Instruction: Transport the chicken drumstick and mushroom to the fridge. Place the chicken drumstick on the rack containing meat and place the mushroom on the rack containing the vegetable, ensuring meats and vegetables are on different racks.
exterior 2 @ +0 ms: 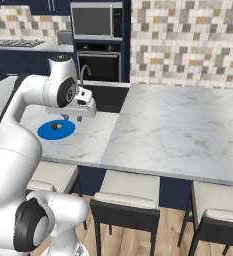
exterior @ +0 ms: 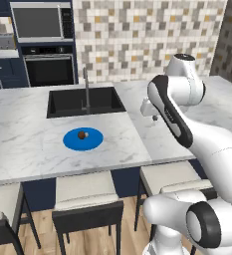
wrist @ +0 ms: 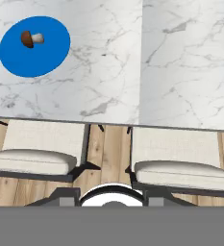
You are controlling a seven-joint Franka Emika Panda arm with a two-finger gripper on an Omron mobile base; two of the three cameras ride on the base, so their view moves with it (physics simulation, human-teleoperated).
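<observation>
A brown-capped mushroom point(exterior: 81, 134) point(exterior 2: 56, 126) point(wrist: 31, 39) lies on a round blue plate point(exterior: 95, 143) point(exterior 2: 44, 133) point(wrist: 48, 60) on the marble island counter. My gripper point(exterior 2: 72, 119) point(exterior: 155, 118) hangs above the counter to the right of the plate, well clear of the mushroom. Its two short dark fingers stand apart with nothing between them. The chicken drumstick and the fridge are out of view.
A black sink point(exterior: 67, 102) with a faucet point(exterior: 86, 89) is set in the counter behind the plate. Cushioned stools point(exterior: 86, 191) point(wrist: 31, 161) stand along the counter's near edge. An oven point(exterior: 49, 69) and a microwave point(exterior: 40, 22) take up part of the back wall.
</observation>
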